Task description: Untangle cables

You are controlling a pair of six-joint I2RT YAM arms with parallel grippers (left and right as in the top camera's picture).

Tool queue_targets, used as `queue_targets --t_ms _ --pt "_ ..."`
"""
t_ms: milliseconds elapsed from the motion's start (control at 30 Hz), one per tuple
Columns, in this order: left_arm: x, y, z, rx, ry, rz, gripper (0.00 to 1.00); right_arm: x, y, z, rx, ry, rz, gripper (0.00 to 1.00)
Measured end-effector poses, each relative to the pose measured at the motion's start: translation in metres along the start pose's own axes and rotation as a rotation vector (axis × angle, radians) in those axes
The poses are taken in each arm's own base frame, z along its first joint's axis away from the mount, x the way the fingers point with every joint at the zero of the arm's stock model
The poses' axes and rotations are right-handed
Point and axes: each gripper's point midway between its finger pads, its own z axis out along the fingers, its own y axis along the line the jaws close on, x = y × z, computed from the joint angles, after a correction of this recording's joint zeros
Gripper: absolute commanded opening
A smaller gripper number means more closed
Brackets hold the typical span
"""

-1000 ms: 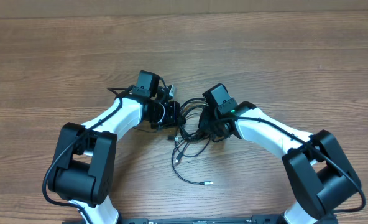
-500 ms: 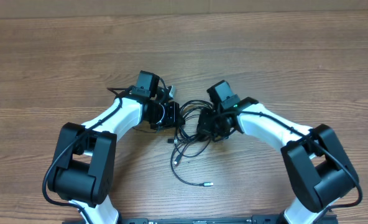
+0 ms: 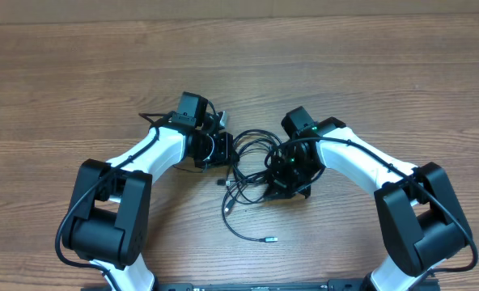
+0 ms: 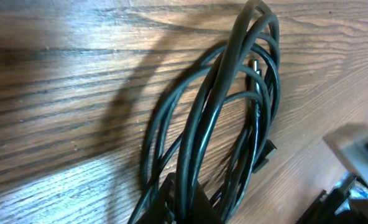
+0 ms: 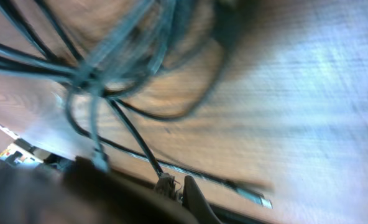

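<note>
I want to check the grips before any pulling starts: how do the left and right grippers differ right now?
The left gripper is at the left edge of the cables; the right gripper is at their lower right edge. Several strands run into the left gripper in its wrist view; the right gripper's blurred view seems to show one thin strand reaching it. Both are shut on the cables.

Robotics lab: wooden table [image 3: 61, 73] with 2 mounted arms [image 3: 154, 149].
</note>
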Motion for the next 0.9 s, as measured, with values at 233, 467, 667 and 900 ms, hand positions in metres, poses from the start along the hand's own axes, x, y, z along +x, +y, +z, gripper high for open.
queue_targets --t_ms 233,467,667,900 --pt "0.0 0.001 0.0 -0.004 -0.001 0.0 0.04 0.009 -0.007 0.001 0.034 0.029 0.029 0.04" --pt "-0.001 0.001 0.0 -0.005 -0.003 0.001 0.04 0.011 -0.021 0.007 0.155 -0.022 0.125 0.04" --pt "-0.001 0.001 0.0 -0.006 -0.003 0.001 0.04 0.019 -0.031 0.02 0.298 -0.109 0.163 0.04" --pt "-0.001 0.001 0.0 -0.006 -0.004 0.001 0.05 0.023 -0.047 0.016 0.426 -0.151 0.11 0.04"
